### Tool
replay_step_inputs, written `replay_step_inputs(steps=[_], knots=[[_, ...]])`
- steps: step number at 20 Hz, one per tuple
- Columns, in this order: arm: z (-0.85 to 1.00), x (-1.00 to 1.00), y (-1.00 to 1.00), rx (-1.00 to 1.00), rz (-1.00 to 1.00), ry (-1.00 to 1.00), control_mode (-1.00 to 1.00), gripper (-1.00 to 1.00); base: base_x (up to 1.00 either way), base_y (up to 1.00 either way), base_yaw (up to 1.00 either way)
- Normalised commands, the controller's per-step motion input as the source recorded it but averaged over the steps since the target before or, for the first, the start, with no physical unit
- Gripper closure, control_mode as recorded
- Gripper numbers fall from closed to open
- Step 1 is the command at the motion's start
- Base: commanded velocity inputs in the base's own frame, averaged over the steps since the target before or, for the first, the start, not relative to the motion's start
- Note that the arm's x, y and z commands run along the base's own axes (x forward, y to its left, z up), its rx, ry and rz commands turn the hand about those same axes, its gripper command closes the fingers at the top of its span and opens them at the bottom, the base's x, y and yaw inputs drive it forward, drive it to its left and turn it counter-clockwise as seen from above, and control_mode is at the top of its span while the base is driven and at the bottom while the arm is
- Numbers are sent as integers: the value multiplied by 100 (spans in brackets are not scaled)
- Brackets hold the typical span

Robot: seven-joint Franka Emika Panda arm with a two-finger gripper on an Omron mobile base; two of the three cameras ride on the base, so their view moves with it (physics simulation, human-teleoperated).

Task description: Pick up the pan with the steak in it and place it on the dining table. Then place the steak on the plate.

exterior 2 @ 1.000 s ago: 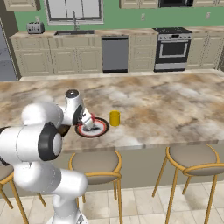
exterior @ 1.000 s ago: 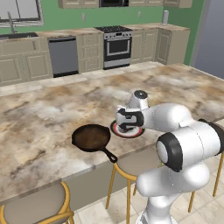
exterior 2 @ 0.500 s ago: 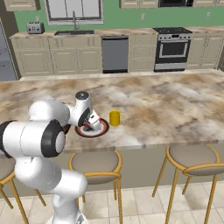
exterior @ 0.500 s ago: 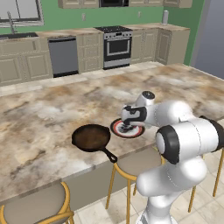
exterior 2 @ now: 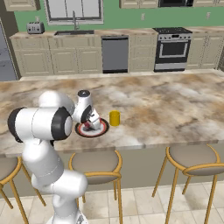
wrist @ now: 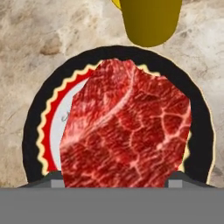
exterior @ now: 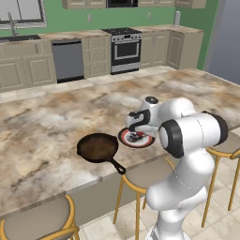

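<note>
Arm barely moved, gripper [exterior: 136, 132] still hangs over plate [exterior: 125, 137] centre-frame, fingers pinching steak [wrist: 127, 131]; pan [exterior: 97, 147] already on dining table [exterior: 42, 136], release comes next.

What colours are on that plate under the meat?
The plate has a black rim, red scalloped ring and pale centre, clearest in the hand view.

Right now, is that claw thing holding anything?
Gripper: closed on the steak, above the plate.
</note>
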Motion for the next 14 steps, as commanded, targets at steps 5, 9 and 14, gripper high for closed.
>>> replay_step_inputs(steps=[5, 9, 14], knots=[[-3, 8, 2, 0, -1, 0, -100, 100, 0, 0, 0], [-18, 5, 4, -2, 0, 0, -100, -100, 0, 0, 0], [-9, 3, 2, -1, 0, 0, -100, -100, 0, 0, 0]])
